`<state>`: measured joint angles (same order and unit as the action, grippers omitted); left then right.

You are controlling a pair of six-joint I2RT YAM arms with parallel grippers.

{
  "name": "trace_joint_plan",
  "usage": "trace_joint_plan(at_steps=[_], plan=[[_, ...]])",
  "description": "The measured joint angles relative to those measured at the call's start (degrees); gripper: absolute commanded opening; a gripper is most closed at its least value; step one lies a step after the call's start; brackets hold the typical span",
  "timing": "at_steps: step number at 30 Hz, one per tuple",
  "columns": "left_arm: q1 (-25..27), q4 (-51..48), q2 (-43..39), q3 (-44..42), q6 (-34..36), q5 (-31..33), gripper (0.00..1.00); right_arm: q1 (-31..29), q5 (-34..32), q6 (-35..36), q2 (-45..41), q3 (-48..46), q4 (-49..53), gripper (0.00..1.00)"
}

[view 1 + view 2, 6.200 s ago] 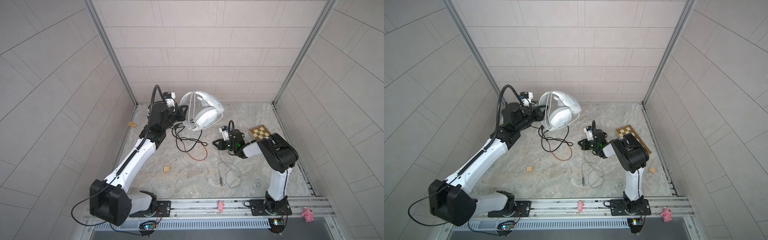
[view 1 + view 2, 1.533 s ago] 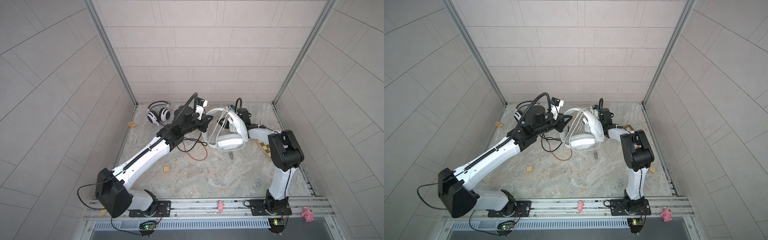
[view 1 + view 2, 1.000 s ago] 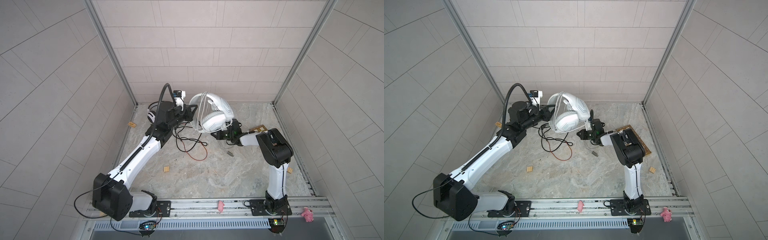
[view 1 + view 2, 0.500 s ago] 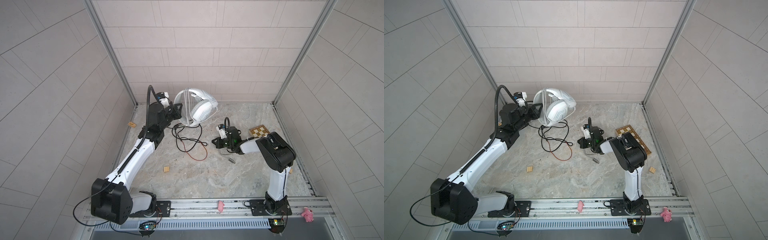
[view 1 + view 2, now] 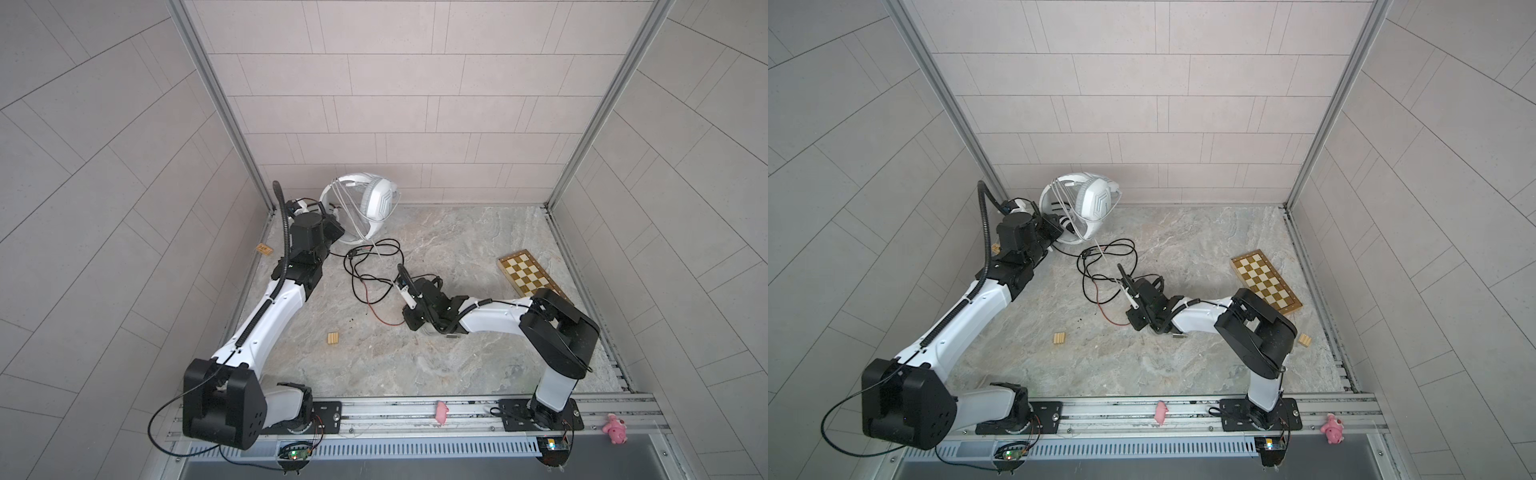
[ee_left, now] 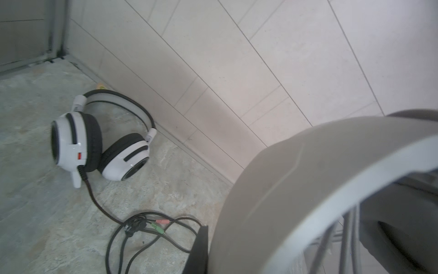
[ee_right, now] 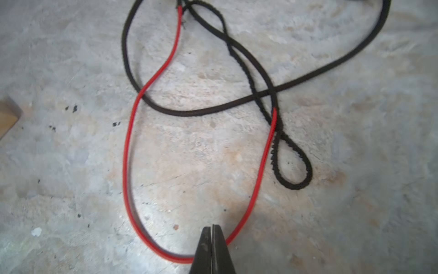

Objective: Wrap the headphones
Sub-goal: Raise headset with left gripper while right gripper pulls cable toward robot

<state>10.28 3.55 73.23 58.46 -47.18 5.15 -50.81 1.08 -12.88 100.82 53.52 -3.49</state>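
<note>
The pale-grey headphones [image 5: 376, 201] hang above the back left corner, several turns of whitish cable wound across their band. My left gripper [image 5: 335, 227] is shut on that band [image 6: 296, 189]; one black finger [image 6: 201, 249] shows beside it. The white headphones [image 6: 94, 142] with black-striped cups lie by the back wall. Their black-red cable [image 5: 370, 270] sprawls mid-floor. My right gripper [image 7: 211, 229] is shut and holds nothing. It sits low over the cable's red loop [image 7: 128, 154]. A whitish strand [image 5: 1106, 262] runs from the grey headset toward the right wrist.
A folded chessboard [image 5: 525, 276] lies at the right. Small wooden blocks [image 5: 332, 338] [image 5: 1304, 340] dot the floor. Pink and green plugs [image 6: 160, 224] lie among the black loops. Pink toys [image 5: 441, 411] sit on the front rail. The back wall is close behind the lifted headset.
My left arm has swung the grey headset left and back toward the corner. My right gripper has moved away from it, forward and down to the red loop, and closed.
</note>
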Motion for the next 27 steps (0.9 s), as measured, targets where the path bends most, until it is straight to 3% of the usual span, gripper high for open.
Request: trace_joint_plan(at_steps=[6, 14, 21, 27], plan=[[0.0, -4.6, -0.4, 0.0, -1.0, 7.4, 0.00, -7.8, -11.3, 3.4, -4.6, 2.3, 7.3, 0.02], [-0.3, -4.9, -0.4, -0.3, -0.4, 11.0, 0.00, -12.4, -20.5, 6.1, -11.0, 1.6, 13.3, 0.01], [-0.8, -3.6, -0.2, -0.4, 0.7, 10.4, 0.00, -13.6, -25.7, 8.1, -20.2, -0.2, 15.4, 0.01], [-0.8, -3.3, 1.2, -0.4, 0.5, 9.9, 0.00, -14.6, -24.3, 9.9, -24.2, -0.6, 14.9, 0.01]])
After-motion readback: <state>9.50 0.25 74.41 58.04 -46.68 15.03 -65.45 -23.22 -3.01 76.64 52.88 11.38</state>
